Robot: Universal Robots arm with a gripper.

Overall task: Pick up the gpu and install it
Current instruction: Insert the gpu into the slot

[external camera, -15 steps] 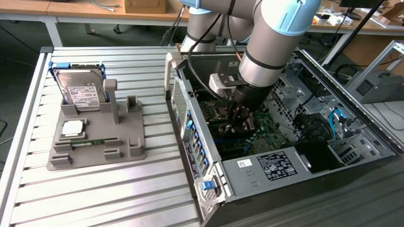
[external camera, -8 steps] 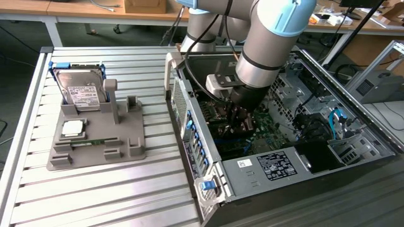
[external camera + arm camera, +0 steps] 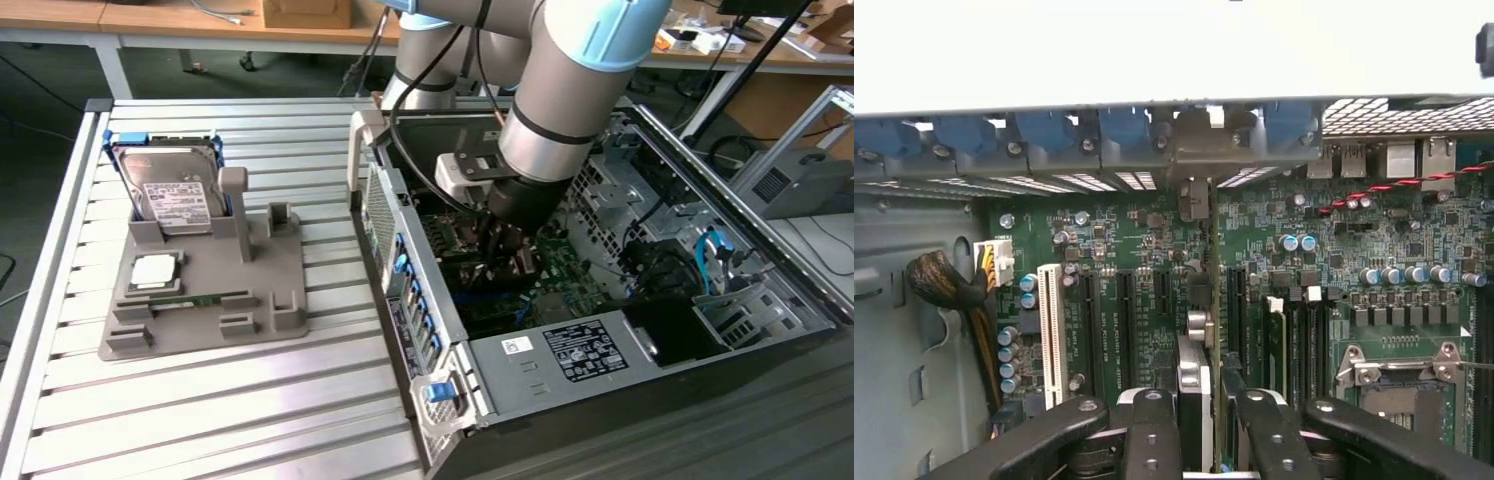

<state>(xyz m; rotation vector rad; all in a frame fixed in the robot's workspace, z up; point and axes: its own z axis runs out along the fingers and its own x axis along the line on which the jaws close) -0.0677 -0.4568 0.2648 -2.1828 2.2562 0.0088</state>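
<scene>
The pincer (image 3: 1212,425) is down inside the open computer case (image 3: 400,240), its fingers (image 3: 1154,440) closed about halfway on the gpu (image 3: 1212,300), which it holds edge-on between them. In the wrist view the card is a thin dark sliver standing on edge over the motherboard (image 3: 1414,290). Its long axis runs straight away from the pincer toward the rear wall of the case, where the row of blue slot latches (image 3: 1044,135) sits. The card's far end reaches to a small grey piece at the bracket openings (image 3: 1194,195), so the card lies in line with one rear opening and directly above one of the long black expansion slots (image 3: 1235,300). Whether its lower edge is already in the slot I cannot tell.

Room is tight. Parallel black slots and a white slot (image 3: 1051,330) lie to one side, memory sticks (image 3: 1294,330) and the processor socket (image 3: 1399,385) to the other.

On the desk (image 3: 200,420), well apart at the exterior view's left, the grey holder (image 3: 200,300) carries the hard drive (image 3: 174,190)
</scene>
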